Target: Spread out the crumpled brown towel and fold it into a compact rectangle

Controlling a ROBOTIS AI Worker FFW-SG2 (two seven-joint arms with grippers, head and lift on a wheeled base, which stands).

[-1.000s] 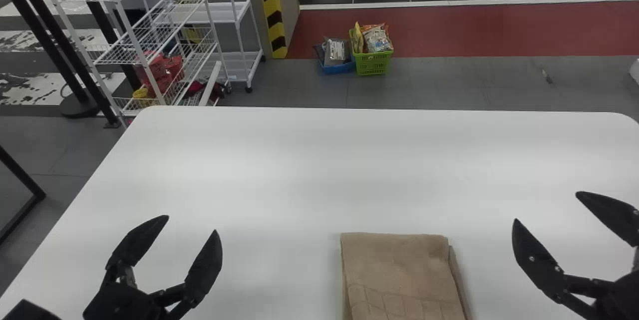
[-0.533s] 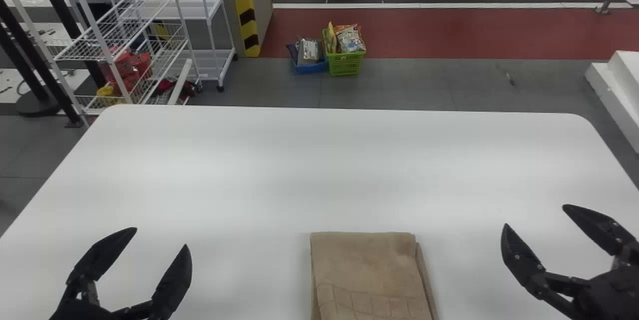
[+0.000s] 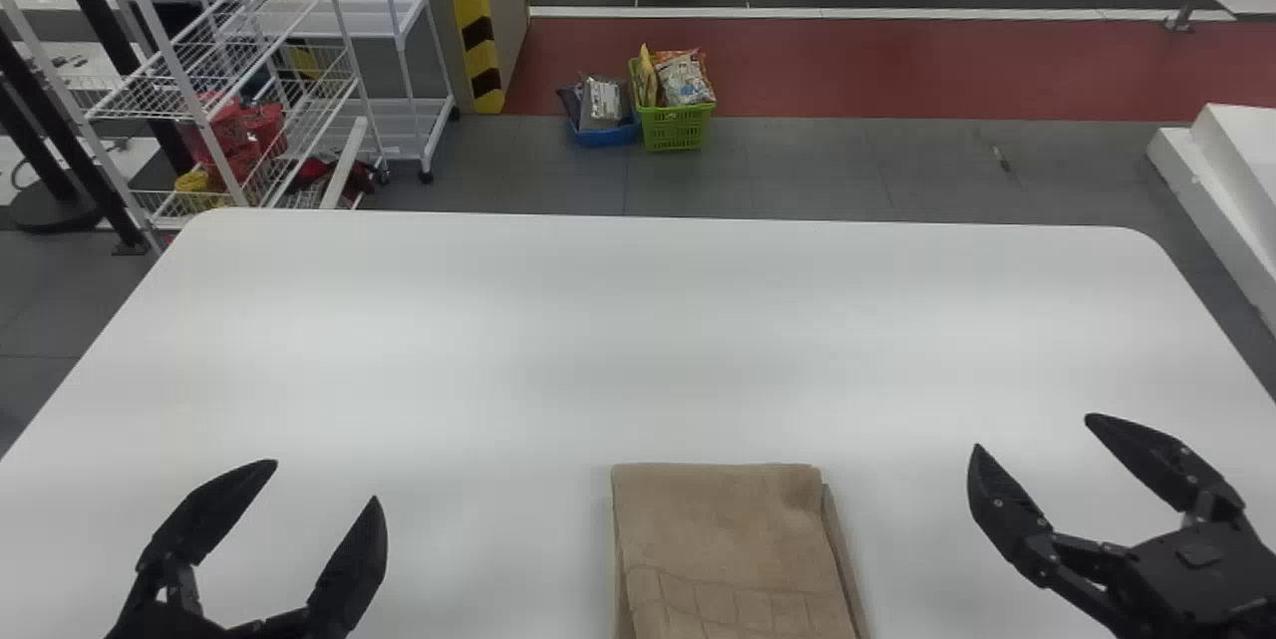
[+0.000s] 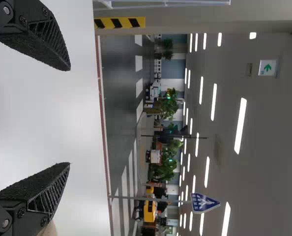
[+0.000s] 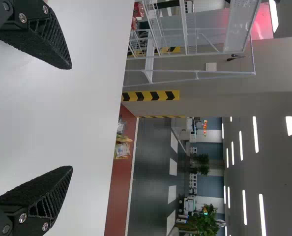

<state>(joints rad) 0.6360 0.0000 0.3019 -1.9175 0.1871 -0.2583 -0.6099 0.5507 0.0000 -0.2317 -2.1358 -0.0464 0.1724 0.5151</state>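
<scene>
The brown towel (image 3: 733, 549) lies folded in a flat, roughly rectangular stack at the near middle of the table, its layers slightly offset along the right side and its near end cut off by the view. To its left, apart from it, my left gripper (image 3: 324, 479) is open with nothing between the fingers. On the towel's other side my right gripper (image 3: 1032, 432) stands open and empty. In the left wrist view the left gripper (image 4: 70, 116) has its fingers wide apart, with a bit of towel (image 4: 49, 229) behind one. The right gripper (image 5: 72, 118) is likewise spread in its wrist view.
The white table (image 3: 638, 320) extends beyond the towel and both grippers. Past its far edge, on the floor, are a green basket (image 3: 675, 128) and a blue basket (image 3: 604, 136) with packages. A white wire rack (image 3: 344, 51) stands beyond the far left corner.
The head view has shifted, so that table and towel appear farther left. Against the towel, the right gripper sits somewhat closer than before. Both grippers have stayed open, and the towel keeps its folded shape.
</scene>
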